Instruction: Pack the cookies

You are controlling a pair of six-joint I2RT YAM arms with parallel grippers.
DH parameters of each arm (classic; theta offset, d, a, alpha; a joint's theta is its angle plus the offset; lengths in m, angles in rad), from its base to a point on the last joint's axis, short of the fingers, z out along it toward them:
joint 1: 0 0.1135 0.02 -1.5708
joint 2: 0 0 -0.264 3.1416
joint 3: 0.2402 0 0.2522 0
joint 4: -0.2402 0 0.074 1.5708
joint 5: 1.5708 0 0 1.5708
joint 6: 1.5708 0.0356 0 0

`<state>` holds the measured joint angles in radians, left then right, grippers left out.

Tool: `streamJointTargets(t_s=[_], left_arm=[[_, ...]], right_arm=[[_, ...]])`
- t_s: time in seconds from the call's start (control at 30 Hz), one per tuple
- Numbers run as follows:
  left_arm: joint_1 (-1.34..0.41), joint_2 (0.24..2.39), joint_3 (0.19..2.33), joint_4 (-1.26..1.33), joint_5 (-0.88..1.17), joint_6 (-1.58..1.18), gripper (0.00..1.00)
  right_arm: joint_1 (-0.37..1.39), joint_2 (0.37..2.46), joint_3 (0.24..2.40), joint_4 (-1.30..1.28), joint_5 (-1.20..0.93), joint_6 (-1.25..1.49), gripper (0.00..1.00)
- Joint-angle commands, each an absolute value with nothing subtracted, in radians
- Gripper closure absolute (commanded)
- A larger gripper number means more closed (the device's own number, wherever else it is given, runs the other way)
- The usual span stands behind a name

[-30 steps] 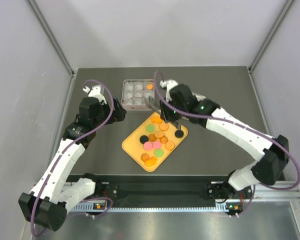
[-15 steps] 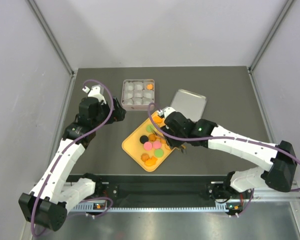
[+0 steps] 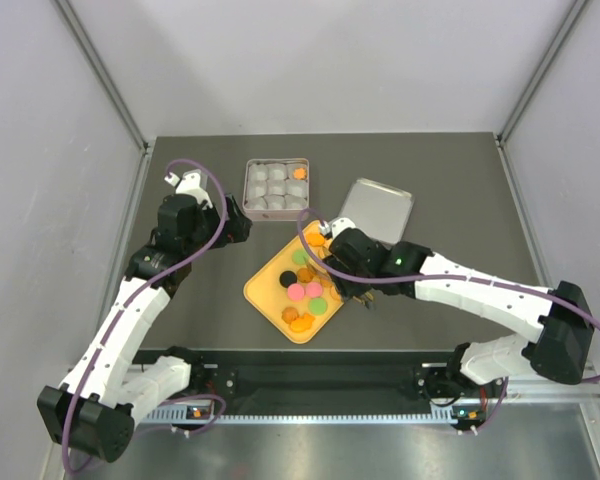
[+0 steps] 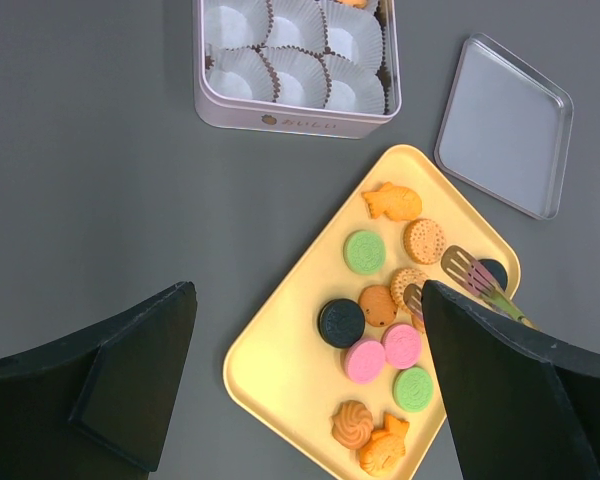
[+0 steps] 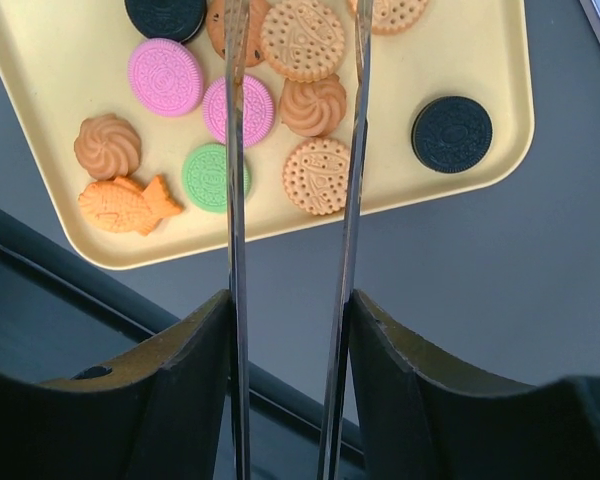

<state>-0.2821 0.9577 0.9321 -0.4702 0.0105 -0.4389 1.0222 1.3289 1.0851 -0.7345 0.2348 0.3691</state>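
Note:
Several cookies (image 3: 305,290) in orange, pink, green and black lie on a yellow tray (image 3: 264,292). One orange cookie (image 3: 299,172) sits in a cup of the tin (image 3: 248,186). My right gripper (image 5: 290,305) is shut on metal tongs (image 5: 236,200), pressing their two blades. The blades stand apart over the tray, with a swirl cookie (image 5: 313,104) and round biscuits (image 5: 317,176) showing between them. The tong tips (image 4: 460,265) hover over the biscuits, nothing pinched. My left gripper (image 4: 308,290) hangs open high above the bare table left of the tray.
The tin (image 4: 295,122) with white paper cups stands behind the tray. Its lid (image 3: 377,206) lies flat to the right of it. The table's near edge with the rail (image 5: 100,300) runs just below the tray.
My right arm has swung from the tin back toward me over the tray, uncovering the lid. The tong blades have spread wider. The left arm has stayed still.

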Motion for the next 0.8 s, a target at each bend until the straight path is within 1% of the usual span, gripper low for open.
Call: streamJointTargets(t_s=[0.0,0.47,0.77], left_arm=[[-0.275,0.945,0.930,-0.426,0.011,-0.430,0.01],[-0.275,0.943,0.928,-0.428,0.012,-0.430,0.01],[-0.275,0.943,0.928,-0.426,0.011,-0.429,0.01]], right_arm=[[1.028,1.315,1.080,-0.721,0.241,0.388,0.52],[0.980,1.330,1.048,-0.677,0.157,0.393,0.51],[0.950,1.321,1.017,-0.672,0.143,0.397,0.51]])
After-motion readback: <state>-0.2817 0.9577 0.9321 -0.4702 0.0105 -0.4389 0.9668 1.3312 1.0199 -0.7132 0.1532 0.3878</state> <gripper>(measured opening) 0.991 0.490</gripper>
